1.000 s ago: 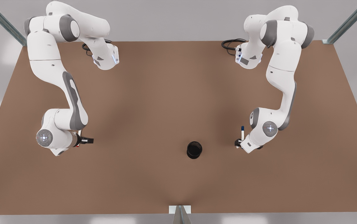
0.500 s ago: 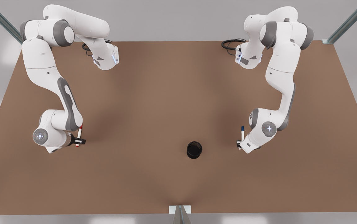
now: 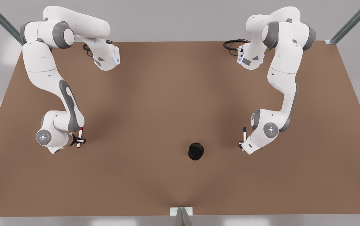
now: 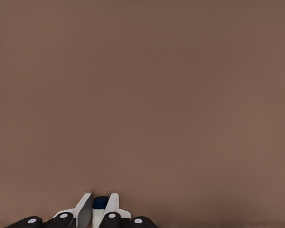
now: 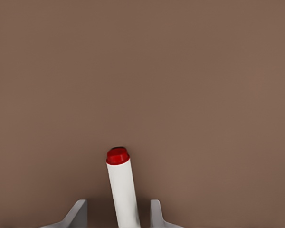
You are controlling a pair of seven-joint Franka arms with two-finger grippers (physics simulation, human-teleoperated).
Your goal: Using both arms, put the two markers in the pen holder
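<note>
The blue marker is clamped between the fingers of the left end effector, at the front view's right. The red marker is seen between the spread fingers of the right end effector, at the front view's left. The holder stands on the tabletop between them, nearer the blue marker.

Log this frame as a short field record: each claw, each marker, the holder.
left claw: front view's right, shut on the blue marker
right claw: front view's left, open, fingers either side of the red marker
pen holder: upright on the table between the arms, no marker in it
</note>
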